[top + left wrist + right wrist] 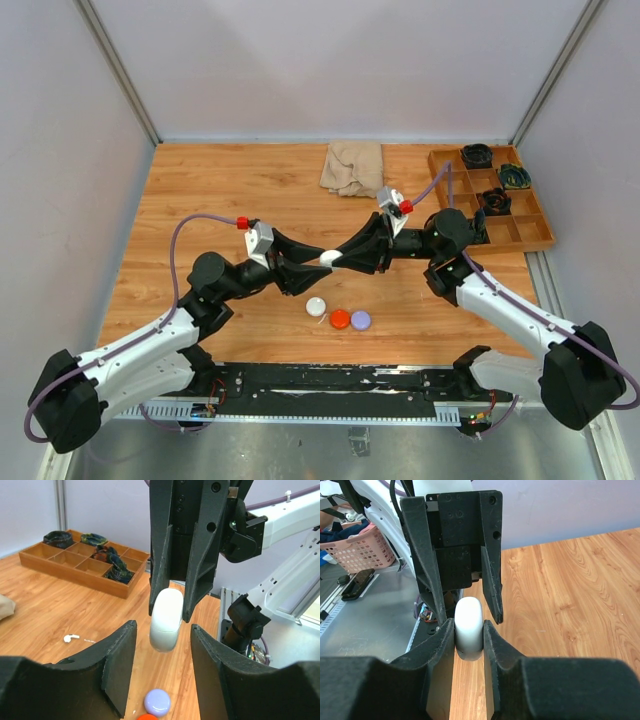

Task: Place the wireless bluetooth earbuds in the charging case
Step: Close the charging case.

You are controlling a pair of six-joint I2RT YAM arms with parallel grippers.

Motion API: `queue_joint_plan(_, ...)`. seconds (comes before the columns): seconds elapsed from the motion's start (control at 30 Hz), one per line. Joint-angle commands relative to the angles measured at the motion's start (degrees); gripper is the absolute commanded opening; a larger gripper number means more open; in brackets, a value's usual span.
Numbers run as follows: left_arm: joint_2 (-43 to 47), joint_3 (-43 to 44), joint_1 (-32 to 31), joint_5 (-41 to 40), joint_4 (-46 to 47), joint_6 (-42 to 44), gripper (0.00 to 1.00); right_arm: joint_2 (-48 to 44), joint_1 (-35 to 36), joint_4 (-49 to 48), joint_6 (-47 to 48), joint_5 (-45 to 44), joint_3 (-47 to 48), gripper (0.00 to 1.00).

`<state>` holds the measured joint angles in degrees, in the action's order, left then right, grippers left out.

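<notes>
Above mid-table: charging case (469,620), white, smooth, light, likely slippery; I have it clamped by its flat sides in the right gripper (469,632); left gripper (163,645) spread, touching nothing. One earbud (70,638), apparently white, on the tabletop (45,605); pinch its stem.

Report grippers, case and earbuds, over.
Right gripper shut on rounded white plastic charging case, mid-air. Left gripper open around it. One small white stemmed earbud lying on wooden table. Nothing blocking.

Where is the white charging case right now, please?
Top view: the charging case is mid-table, clamped in the right gripper facing the open left gripper, beyond the pucks.
</notes>
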<state>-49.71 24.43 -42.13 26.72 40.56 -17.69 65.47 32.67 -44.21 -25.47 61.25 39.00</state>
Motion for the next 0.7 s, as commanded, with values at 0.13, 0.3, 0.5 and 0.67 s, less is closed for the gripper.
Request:
queue_joint_plan(0.13, -1.85, 0.34, 0.29, 1.31, 3.28, -1.16, 0.53, -1.83, 1.47, 1.04, 2.71, -1.95, 2.03, 0.05)
queue_joint_plan(0.3, -2.64, 0.28, 0.29, 1.75, 4.17, -1.51, 0.51, -1.79, 1.71, 1.05, 2.88, -2.28, 2.13, 0.05)
queue_joint_plan(0.5, -3.57, 0.2, 0.29, 1.91, 5.21, -1.78, 0.43, -1.8, 1.99, 0.93, 3.04, -2.76, 2.2, 0.04)
queue_joint_plan(0.67, -4.03, -0.2, 0.29, 1.77, 5.83, -2.13, 0.5, -2.11, 1.96, 0.74, 3.21, -3.35, 2.27, 0.04)
